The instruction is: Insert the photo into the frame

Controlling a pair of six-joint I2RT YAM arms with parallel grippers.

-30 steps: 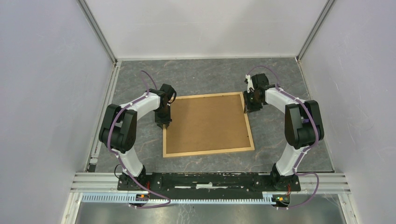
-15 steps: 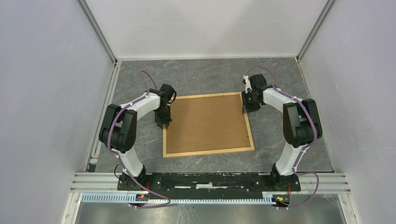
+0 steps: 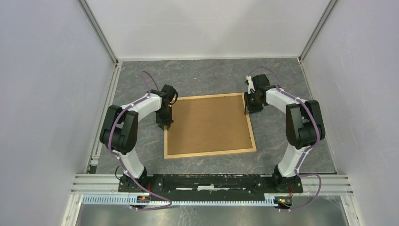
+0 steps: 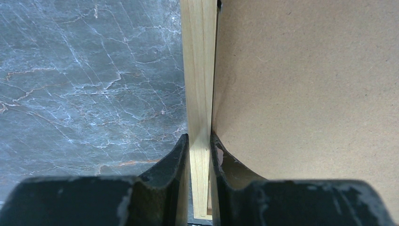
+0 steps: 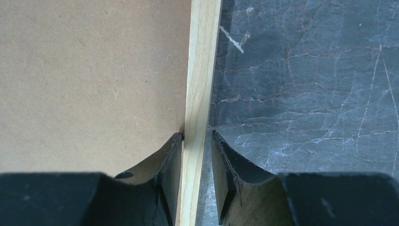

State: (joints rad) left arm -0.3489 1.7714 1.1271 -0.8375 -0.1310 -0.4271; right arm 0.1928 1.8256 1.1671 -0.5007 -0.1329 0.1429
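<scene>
- The left gripper [image 4: 199, 139] pinches the left strip of the frame [image 3: 211, 152], with one finger outside it and one inside against the brown board [image 3: 207, 125]. This is probably to steady the frame.
- The right gripper [image 5: 196, 136] straddles the opposite strip, slightly spread. Its inner finger touches the wood and its outer finger sits just clear of it (a loose hold at best).
- The frame lies flat on the grey table [image 3: 207, 77], and the board fills it.
- The photo is not in view. It is probably under the board, which covers the whole opening and prevents any check.
</scene>
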